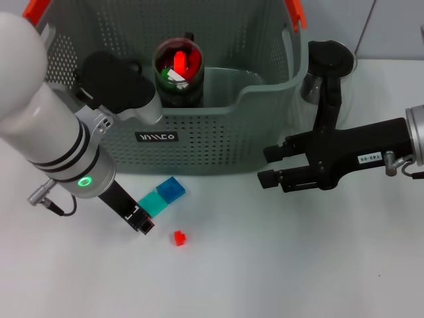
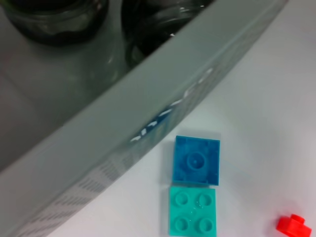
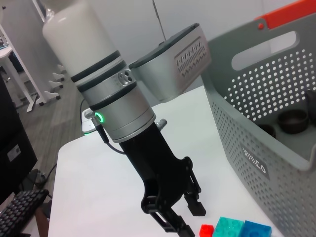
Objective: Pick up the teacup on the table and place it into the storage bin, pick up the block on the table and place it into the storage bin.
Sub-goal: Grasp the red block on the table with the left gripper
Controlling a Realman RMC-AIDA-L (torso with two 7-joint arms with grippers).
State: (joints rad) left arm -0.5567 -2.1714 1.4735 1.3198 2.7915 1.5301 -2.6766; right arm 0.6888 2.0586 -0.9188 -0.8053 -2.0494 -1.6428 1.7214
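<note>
The grey perforated storage bin (image 1: 218, 142) stands at the back of the table. A dark glass teacup (image 1: 179, 69) holding red, green and white pieces stands inside it. Two dark cups (image 2: 54, 19) show over the bin wall (image 2: 148, 123) in the left wrist view. A blue block (image 1: 171, 189) and a teal block (image 1: 154, 202) lie touching in front of the bin. A small red block (image 1: 179, 238) lies nearer. My left gripper (image 1: 139, 222) is open and empty just left of the teal block. My right gripper (image 1: 268, 165) is open and empty by the bin's front right corner.
A glass object (image 1: 310, 87) stands outside the bin's right wall, partly hidden by my right arm. The bin has orange handle clips (image 1: 296, 13). The right wrist view shows the left gripper (image 3: 185, 219) beside the red (image 3: 206, 230), teal (image 3: 228, 228) and blue (image 3: 256, 231) blocks.
</note>
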